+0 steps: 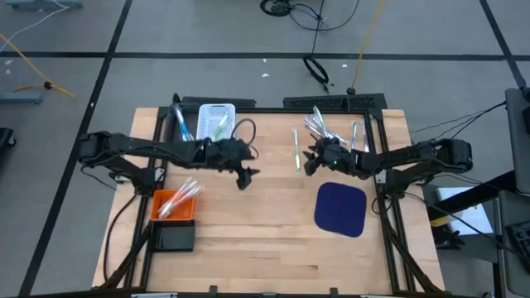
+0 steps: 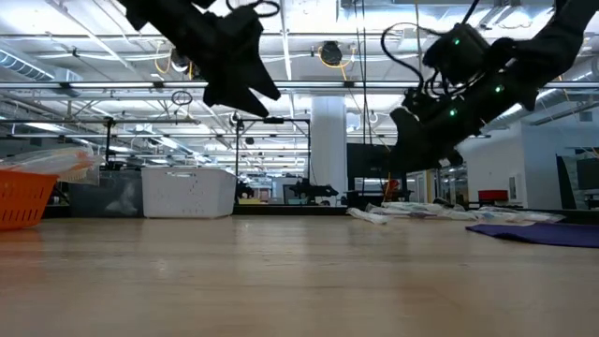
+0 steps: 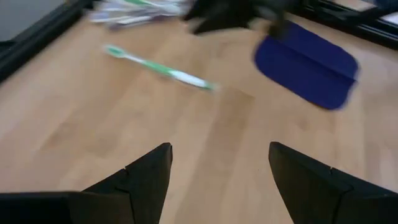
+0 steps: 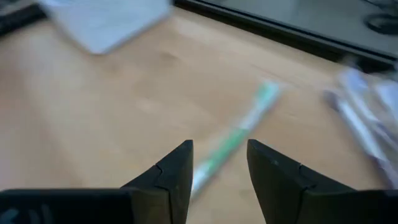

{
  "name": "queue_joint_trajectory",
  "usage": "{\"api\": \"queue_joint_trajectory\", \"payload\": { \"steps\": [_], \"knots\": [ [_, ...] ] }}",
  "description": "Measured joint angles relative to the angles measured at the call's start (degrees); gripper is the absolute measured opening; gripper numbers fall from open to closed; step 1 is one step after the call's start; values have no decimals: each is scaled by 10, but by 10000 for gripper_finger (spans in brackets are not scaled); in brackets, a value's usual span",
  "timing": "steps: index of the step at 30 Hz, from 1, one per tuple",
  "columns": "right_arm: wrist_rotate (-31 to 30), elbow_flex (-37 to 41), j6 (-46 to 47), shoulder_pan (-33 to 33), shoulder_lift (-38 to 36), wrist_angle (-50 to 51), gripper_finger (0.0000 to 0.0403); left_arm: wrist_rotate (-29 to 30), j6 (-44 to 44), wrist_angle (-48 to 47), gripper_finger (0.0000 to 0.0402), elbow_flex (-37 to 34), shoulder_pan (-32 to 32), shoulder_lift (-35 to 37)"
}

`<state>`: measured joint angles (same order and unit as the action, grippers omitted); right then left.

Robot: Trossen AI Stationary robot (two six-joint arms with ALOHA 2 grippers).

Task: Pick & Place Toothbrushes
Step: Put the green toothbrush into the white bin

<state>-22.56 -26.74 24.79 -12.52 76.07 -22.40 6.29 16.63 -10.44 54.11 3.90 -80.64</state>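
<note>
Fingers (image 4: 177, 171) just right of green toothbrush (image 4: 233, 140) — blue mat (image 1: 341, 209) near.

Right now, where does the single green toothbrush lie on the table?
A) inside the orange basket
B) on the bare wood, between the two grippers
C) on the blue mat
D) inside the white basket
B: the green toothbrush lies alone on the bare wood, between the left gripper and the right gripper, apart from the blue mat, the orange basket and the white basket.

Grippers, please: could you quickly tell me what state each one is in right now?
Left gripper: open, empty, above the table.
Right gripper: open, empty, just right of the green toothbrush.
</note>
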Motion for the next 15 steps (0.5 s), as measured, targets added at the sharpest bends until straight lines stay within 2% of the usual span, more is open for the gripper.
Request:
{"api": "queue_joint_trajectory", "payload": {
  "steps": [9,15],
  "knots": [
    [3,0,28,-91,0,44,141,91,4,0,271,0,-81,0],
    [34,0,47,-136,0,51,141,112,3,6,271,0,-108,0]
  ]
}}
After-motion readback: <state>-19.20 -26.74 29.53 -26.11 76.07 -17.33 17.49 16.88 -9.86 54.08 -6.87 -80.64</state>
